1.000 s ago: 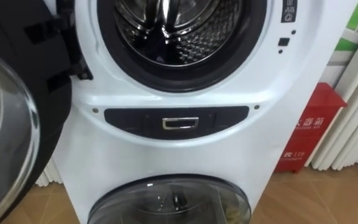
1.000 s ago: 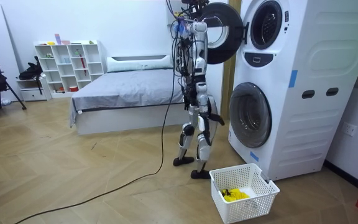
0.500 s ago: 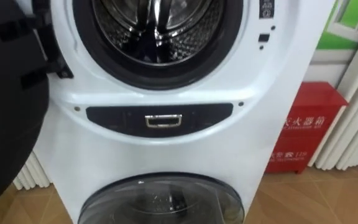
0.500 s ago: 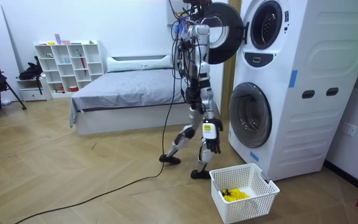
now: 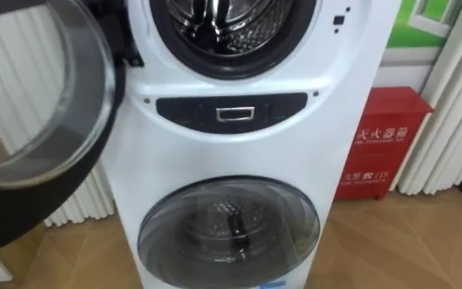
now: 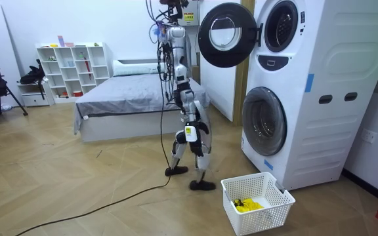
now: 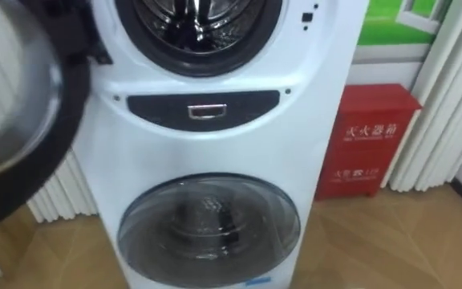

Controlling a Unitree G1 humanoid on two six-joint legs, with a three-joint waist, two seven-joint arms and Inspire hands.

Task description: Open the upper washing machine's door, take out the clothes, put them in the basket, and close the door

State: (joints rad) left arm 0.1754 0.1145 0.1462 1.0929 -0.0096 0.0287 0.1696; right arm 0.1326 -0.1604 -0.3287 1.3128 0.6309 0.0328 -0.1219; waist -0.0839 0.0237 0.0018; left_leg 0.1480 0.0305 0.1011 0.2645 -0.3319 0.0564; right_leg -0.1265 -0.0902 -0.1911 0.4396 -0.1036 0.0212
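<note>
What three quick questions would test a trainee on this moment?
1. True or false: the upper door is shut.
2. What lies in the basket on the floor? A. a yellow item; B. a pair of shoes; C. a blue towel.
3. Fill in: in the eye views, the red cabinet stands to the ___ of the machine.

Key: 1. False, it is swung open to the left. 2. A. 3. right.
</note>
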